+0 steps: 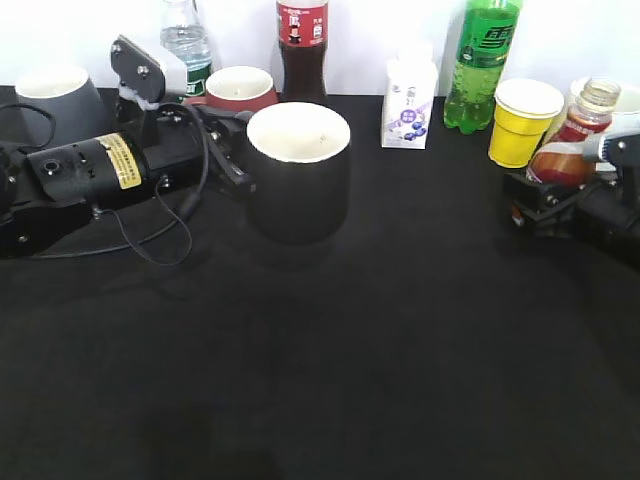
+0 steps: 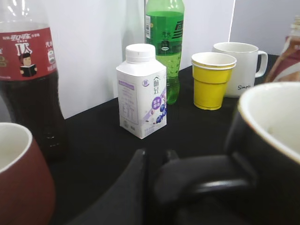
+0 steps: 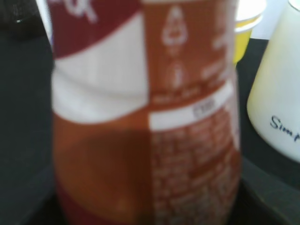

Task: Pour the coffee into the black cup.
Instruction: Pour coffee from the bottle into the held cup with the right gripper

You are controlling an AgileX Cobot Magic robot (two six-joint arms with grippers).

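The black cup (image 1: 298,175), white inside, stands left of the table's middle; it also shows at the right of the left wrist view (image 2: 274,154). My left gripper (image 1: 232,158) lies at the cup's left side, and in the left wrist view (image 2: 157,161) it is shut on the cup's black loop handle (image 2: 211,180). The coffee bottle (image 1: 575,135), with brown liquid and an orange-red-white label, is at the far right, leaning slightly, its neck uncapped. My right gripper (image 1: 545,195) is shut around its lower body. The bottle (image 3: 145,117) fills the right wrist view, with the gripper (image 3: 147,201) fingers at the bottom corners.
Along the back stand a grey mug (image 1: 55,95), a clear water bottle (image 1: 187,40), a brick-red mug (image 1: 240,88), a dark drink bottle (image 1: 302,50), a milk carton (image 1: 410,100), a green bottle (image 1: 482,60), a yellow paper cup (image 1: 525,120) and a white mug (image 1: 628,100).
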